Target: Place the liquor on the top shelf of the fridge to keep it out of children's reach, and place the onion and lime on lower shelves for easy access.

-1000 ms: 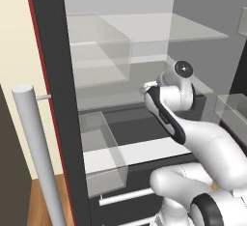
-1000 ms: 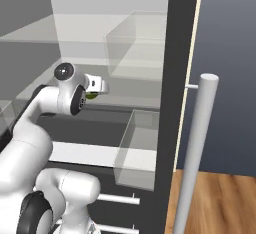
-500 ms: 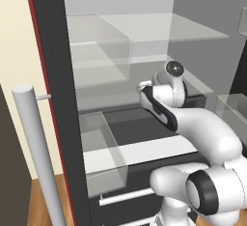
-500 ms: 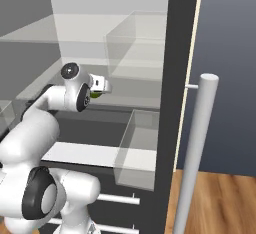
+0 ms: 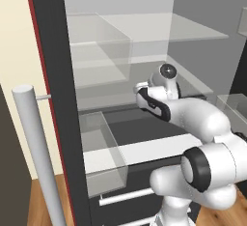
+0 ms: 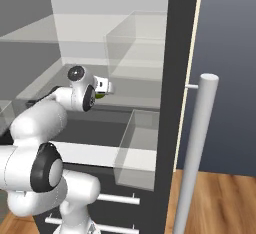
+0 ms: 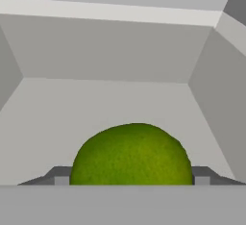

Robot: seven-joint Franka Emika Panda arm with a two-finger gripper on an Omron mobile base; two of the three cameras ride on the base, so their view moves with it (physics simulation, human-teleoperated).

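A: Reaching deep into the fridge, the gripper has its fingers clamped on the lime, above a lower shelf

B: Released too high, it could roll toward the shelf's front edge

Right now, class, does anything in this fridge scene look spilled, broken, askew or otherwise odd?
Nothing stands out. The glass shelves lie level and unbroken, no spill shows, and the round yellow-green lime sits squarely between the tips of the gripper.
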